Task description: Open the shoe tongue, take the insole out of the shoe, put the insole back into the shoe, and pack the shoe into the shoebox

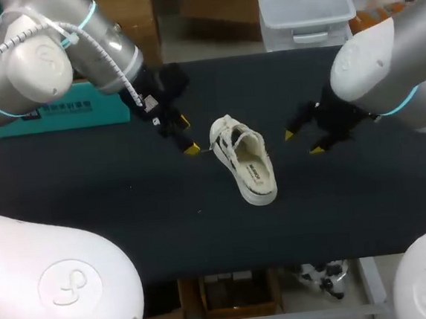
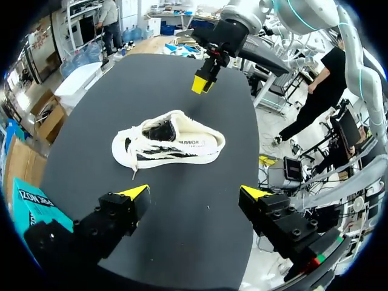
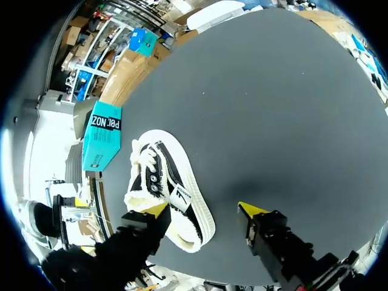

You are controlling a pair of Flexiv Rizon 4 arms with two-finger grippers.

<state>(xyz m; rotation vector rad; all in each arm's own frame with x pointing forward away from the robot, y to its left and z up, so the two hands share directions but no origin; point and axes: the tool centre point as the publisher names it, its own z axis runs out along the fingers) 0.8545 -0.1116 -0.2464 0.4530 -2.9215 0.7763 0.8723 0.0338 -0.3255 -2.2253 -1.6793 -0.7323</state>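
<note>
The shoe point(image 1: 244, 160) lies mid-worktop point(image 1: 127, 204) between the two end effectors, touching neither. The left end effector point(image 1: 188, 135) and the right end effector point(image 1: 302, 141) are both spread wide and hold nothing. Being light and unheld, the shoe would likely slide or tip if one finger pushes into it alone, and the loose lace point(image 2: 134, 171) could snag. The shoebox point(image 1: 60, 117) sits at the far left, well apart. It stands open.
</note>
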